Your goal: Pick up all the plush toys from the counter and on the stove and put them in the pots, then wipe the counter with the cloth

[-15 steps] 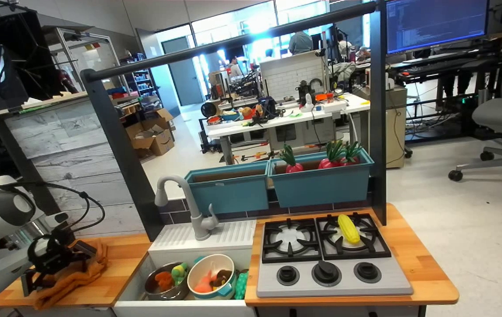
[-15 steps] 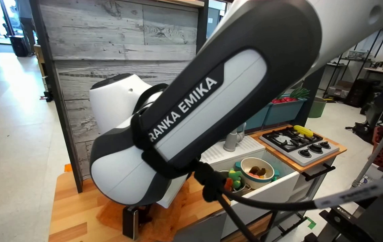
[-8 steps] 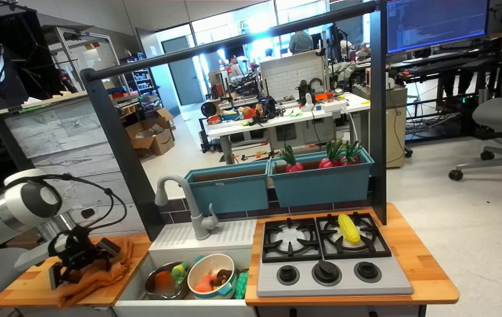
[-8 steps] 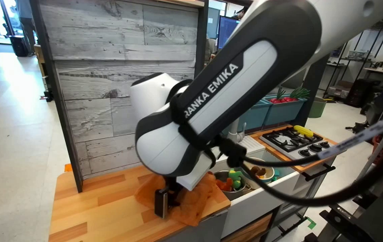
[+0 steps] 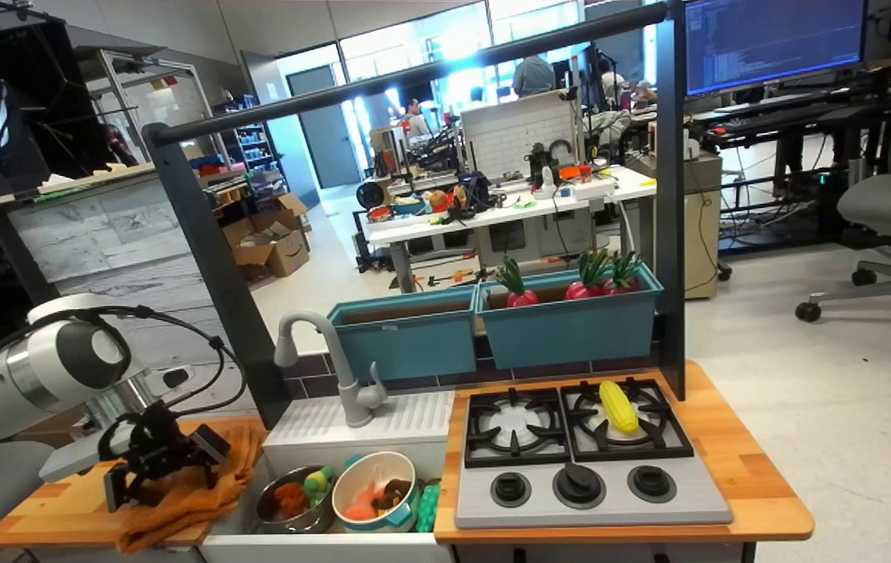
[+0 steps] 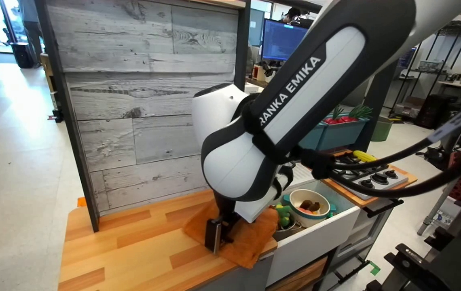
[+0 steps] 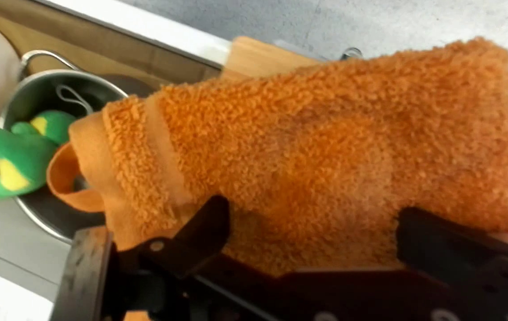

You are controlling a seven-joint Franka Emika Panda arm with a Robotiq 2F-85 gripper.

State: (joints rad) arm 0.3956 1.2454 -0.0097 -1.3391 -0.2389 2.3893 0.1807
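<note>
End effector (image 5: pixel 164 473), jaws spread apart, has slid the orange cloth (image 5: pixel 180 510) nearer the metal pot (image 7: pixel 102 91), "RANKA EMIKA" along the arm (image 6: pixel 319 85)

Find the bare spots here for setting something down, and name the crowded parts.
Free: wooden counter bordered by the grey panel and orange cloth; the burner nearest the sink; the wood strip beyond the stove. Crowded: the sink, holding two pots of toys; the cloth, under the jaws.

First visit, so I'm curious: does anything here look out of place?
A yellow, ridged, oblong toy lies on the black stove grate, an odd spot when a green and yellow plush toy sits in a round steel pot. The fluffy orange cloth looks askew, overhanging the edge of the wooden counter.
</note>
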